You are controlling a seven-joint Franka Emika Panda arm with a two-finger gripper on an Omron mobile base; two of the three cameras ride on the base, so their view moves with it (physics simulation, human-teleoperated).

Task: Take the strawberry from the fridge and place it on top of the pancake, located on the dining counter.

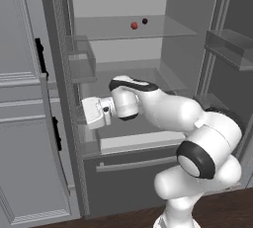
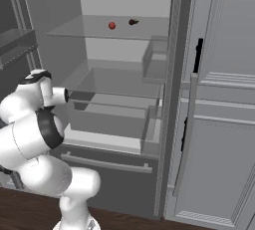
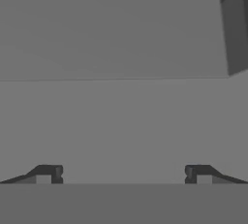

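Here we have our two-finger gripper (image 3: 124, 173) spread wide and empty, low inside the open tall dark grey fridge (image 1: 58, 49).
The tiny red roundish strawberry (image 1: 134, 25) sits untouched on the upper glass shelf (image 1: 163, 32), just beside a small dark ball (image 1: 145, 21), so picking and carrying to the pancake both remain. We judge the shelf's front edge and the left door bins (image 1: 81, 61) the tight spots; above the shelf there is free room.

clear glass shelf (image 1: 163, 30), matt grey fridge (image 1: 197, 19)

Grey panelled cabinets (image 1: 22, 123) stand over a dark wood floor (image 1: 222, 212)
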